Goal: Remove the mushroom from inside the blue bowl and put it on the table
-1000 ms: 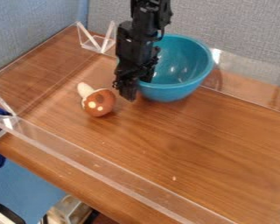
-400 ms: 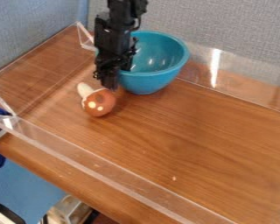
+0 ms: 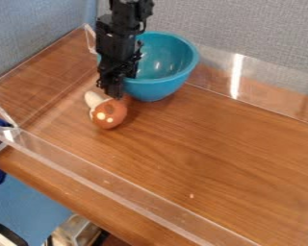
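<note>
The mushroom point(image 3: 108, 111) lies on its side on the bench point(image 3: 195, 154), outside the blue bowl point(image 3: 164, 67) and just beside the bowl's near-left edge. Its orange-brown cap faces the camera and its pale stem points up and to the left, toward the back wall. The bowl stands upright near the back of the bench, glossy turquoise, and nothing shows in the part of its inside that can be seen; the arm hides the left part of it.

The black arm comes down from the top of the picture, pointing downward, with its claw point(image 3: 109, 87) at the bowl's left rim and just above the mushroom's stem. The claw's tips are dark and small against the bowl, so I cannot tell whether they are spread or pressed together, nor whether they touch the mushroom or the bowl.

Low clear acrylic walls point(image 3: 266, 82) run along the bench's edges. No brand, label or writing can be read on the bowl, the mushroom, the arm or the walls.
</note>
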Motion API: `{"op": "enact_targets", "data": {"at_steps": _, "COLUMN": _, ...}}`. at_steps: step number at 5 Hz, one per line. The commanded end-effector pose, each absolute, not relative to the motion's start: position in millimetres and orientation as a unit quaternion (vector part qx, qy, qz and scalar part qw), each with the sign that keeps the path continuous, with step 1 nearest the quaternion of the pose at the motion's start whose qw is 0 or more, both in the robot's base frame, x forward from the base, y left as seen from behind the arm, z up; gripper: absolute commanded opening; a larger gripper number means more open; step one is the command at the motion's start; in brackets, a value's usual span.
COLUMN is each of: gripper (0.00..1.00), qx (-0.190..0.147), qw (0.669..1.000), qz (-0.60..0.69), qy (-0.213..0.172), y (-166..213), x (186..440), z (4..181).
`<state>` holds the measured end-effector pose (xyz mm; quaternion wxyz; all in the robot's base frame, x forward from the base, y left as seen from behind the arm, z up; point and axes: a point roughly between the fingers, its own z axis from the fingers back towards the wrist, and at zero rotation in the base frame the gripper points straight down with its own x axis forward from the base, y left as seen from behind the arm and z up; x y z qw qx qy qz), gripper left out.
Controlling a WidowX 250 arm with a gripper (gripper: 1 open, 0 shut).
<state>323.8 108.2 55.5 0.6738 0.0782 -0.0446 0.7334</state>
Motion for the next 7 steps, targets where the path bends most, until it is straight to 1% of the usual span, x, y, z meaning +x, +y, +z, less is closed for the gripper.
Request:
{"op": "enact_targets", "data": {"at_steps": 1, "gripper": 0.0, "qx": 0.076, "qw": 0.609, "qz": 0.788, "qy": -0.06, "y": 137, "x": 323, "z": 48.2}}
{"op": "enact_targets", "data": {"at_steps": 3, "gripper": 0.0, "qx": 0.081, "qw": 0.579, "qz": 0.808, "qy": -0.067, "y": 162, "x": 319, "z": 31.1}}
{"op": "enact_targets", "data": {"at_steps": 6, "gripper": 0.0, "qx": 0.089, "qw": 0.511, "qz": 0.851, "qy": -0.076, "y": 169, "x": 311, "z": -11.3}}
{"op": "enact_targets", "data": {"at_steps": 7, "gripper": 0.0, "qx": 0.093, "qw": 0.487, "qz": 0.865, "qy": -0.077, "y": 165, "x": 307, "z": -23.7}}
